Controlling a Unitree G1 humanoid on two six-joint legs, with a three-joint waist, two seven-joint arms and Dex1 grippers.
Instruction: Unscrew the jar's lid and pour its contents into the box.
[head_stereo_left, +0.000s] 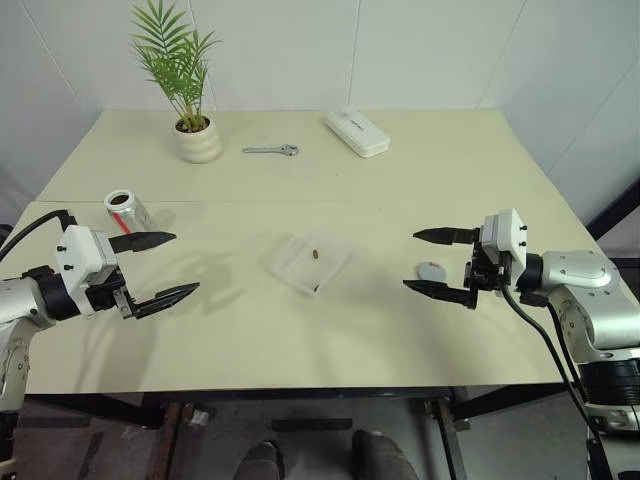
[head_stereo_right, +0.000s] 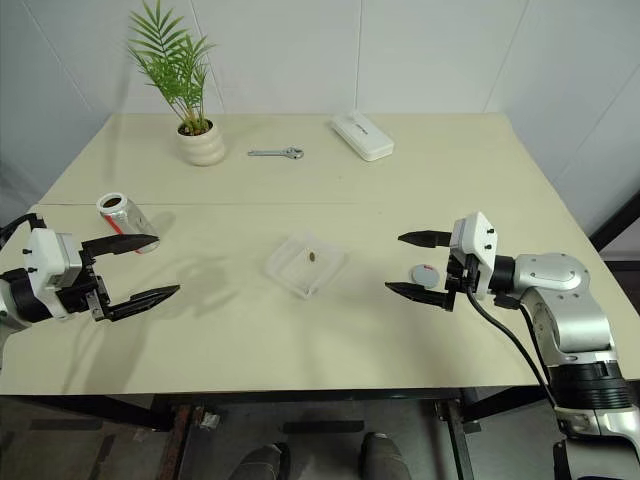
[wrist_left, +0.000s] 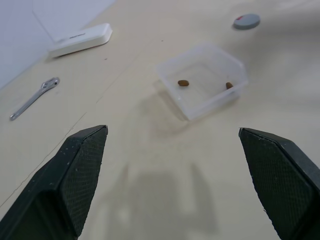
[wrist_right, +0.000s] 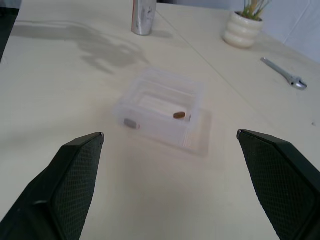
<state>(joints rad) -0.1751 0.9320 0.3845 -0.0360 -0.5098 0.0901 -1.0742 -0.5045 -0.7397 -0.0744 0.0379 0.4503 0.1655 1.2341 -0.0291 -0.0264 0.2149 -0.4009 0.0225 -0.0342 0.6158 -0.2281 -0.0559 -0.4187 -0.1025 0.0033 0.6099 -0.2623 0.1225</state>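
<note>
One jar stood open-topped at the bench's left side, just beyond the left claw, whose two black fingers were spread wide on nothing. One lid lay flat on the bench well to the right of the box, between and just behind the fingers of the right claw, which was likewise wide open and empty. One clear box sat mid-bench, and two small brown bits rested inside it; whether any remained in the jar could not be told. Judged by its look, the jar was thin metal, stiff, light and rather slick, best taken across its cylindrical wall at mid-height rather than by the rim. The lid seemed thin and low, awkward to pinch except by its edges. The box looked flimsy and light, likely to skid if nudged. Elsewhere stood one potted plant, one wrench and one long white case, all far back.
</note>
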